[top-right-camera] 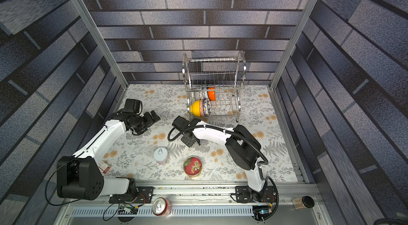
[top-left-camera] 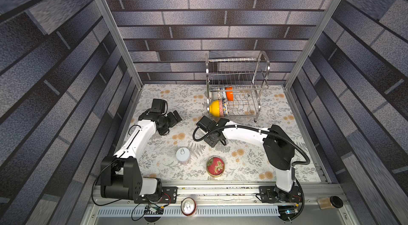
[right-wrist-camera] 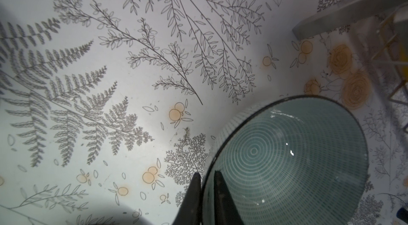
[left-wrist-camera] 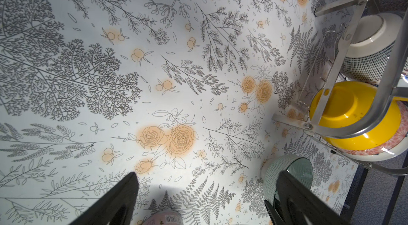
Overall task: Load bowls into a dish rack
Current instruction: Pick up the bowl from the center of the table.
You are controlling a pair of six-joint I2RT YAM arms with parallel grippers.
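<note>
My right gripper is shut on the rim of a pale green bowl, one finger inside and one outside. The bowl is tilted just above the floral table, near the front left corner of the dish rack. In both top views my right wrist hides this bowl. The rack's lower shelf holds a yellow bowl, an orange bowl and patterned bowls. The left wrist view shows a white lattice bowl there too. My left gripper hangs open and empty left of the rack.
A white pull-tab can and a flat red tin stand on the table's near half. A drink can and a dark-lidded jar sit on the front rail. Brick-patterned walls enclose the table.
</note>
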